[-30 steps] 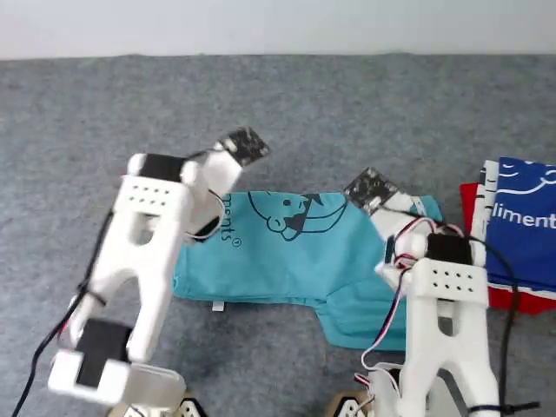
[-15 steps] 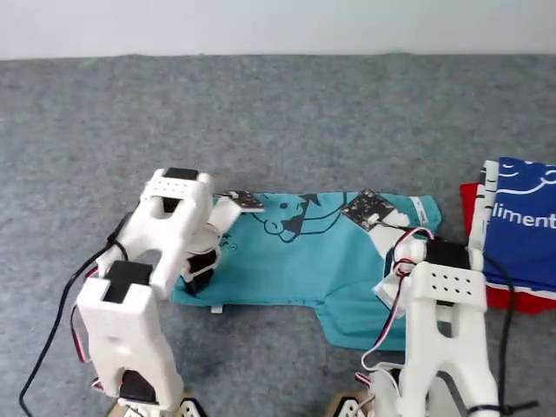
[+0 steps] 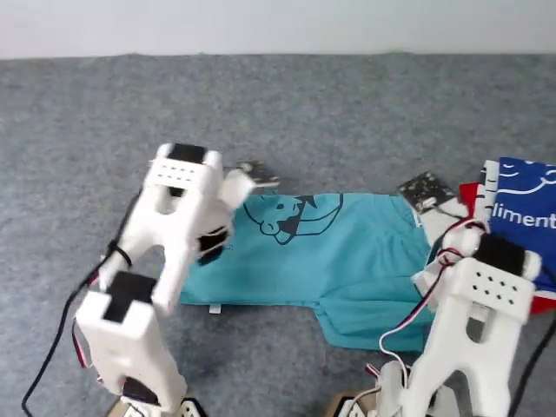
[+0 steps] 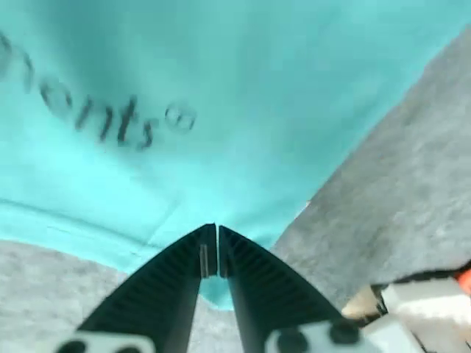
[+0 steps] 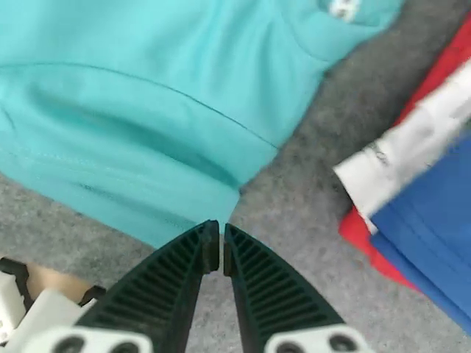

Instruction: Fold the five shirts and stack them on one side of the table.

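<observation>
While the shirt (image 3: 347, 261) lies flat at the table's (image 3: 347, 113) middle, the left claw (image 4: 210, 254) sits over its hem, tips pressed together. The right claw (image 5: 218, 250), likewise closed, sits over the shirt's other end, near the folded stack (image 3: 521, 217) at the right edge.

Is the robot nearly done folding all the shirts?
Not yet. Done: blue shirt, white shirt and red shirt stacked at the table's side. In hand: the teal shirt lies partly folded, left pincer and right pincer shut at its edges. Left: finishing and stacking it.
</observation>
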### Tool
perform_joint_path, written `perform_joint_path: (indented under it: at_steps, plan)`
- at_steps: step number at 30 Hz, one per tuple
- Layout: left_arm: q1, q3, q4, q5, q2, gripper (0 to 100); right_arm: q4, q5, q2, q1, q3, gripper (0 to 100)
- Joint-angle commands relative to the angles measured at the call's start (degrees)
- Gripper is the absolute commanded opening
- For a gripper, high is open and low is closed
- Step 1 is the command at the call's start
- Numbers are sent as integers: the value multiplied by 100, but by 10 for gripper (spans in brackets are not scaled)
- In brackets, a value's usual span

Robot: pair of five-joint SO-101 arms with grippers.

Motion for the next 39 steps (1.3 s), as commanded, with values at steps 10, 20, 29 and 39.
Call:
perform_joint_path:
  at_steps: [10, 20, 29, 39]
  plan:
    - [185, -567, 105, 642, -624, 19, -505, -62, 637, -673, 897, 15]
    - [-273, -567, 114, 615, -624, 19, 4, -26, 2440, -699, 1029, 14]
    - [-255, -576, 70, 615, -580, 19, -145, -53, 1604, -690, 132, 13]
    - [-255, -576, 70, 607, -580, 19, -1437, -53, 2642, -655, 114, 14]
